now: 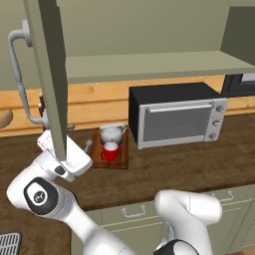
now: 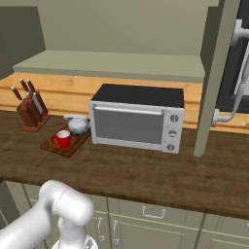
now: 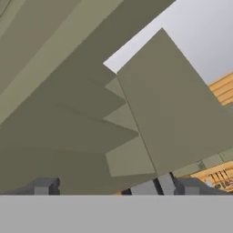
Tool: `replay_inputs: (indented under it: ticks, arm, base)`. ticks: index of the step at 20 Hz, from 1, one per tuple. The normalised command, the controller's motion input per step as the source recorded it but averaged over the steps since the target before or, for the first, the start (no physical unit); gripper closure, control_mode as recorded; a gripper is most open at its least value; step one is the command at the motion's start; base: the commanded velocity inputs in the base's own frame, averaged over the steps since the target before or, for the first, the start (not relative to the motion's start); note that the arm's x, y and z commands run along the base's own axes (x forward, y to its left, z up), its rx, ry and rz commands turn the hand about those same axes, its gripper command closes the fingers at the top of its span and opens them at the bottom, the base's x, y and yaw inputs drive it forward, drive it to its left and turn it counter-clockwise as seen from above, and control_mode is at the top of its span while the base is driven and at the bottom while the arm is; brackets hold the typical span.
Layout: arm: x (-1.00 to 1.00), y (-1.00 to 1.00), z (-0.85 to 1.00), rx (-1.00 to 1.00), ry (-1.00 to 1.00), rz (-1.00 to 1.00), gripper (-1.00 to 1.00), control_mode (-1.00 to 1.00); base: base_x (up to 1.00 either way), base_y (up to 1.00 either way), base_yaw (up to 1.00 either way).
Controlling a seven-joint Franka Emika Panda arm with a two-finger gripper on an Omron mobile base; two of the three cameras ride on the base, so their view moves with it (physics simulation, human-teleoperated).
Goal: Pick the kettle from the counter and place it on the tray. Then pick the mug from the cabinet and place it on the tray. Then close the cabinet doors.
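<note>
White arm behind left door

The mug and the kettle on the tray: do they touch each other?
Cannot tell. In the left base view the mug overlaps the kettle on the tray; the right base view shows no plain gap.

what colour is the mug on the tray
Bright red mug with a pale inside; clearest in the left base view.
</note>
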Motion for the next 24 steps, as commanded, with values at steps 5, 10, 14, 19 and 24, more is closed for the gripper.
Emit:
replay_inputs:
  ticks: [5,10,14,19,24]
  arm:
    - [0.00,0.14,0.20,-0.05,0.00,-0.05,-1.00,-1.00]
    - [0.00,0.15,0.31,-0.08,0.00,-0.05,-1.00,-1.00]
    - [0.00,0.10,0.21,-0.07,0.00,-0.04,-1.00,-1.00]
    - [-0.02,0.02,0.36,-0.05,-0.03,-0.05,-1.00,-1.00]
    - [-0.01,0.00,0.23,-0.02,-0.03,-0.03,-1.00,-1.00]
  base:
    - [0.00,0.00,0.00]
    - [0.00,0.00,0.00]
    - [0.00,0.00,0.00]
    - [0.00,0.00,0.00]
    - [0.00,0.00,0.00]
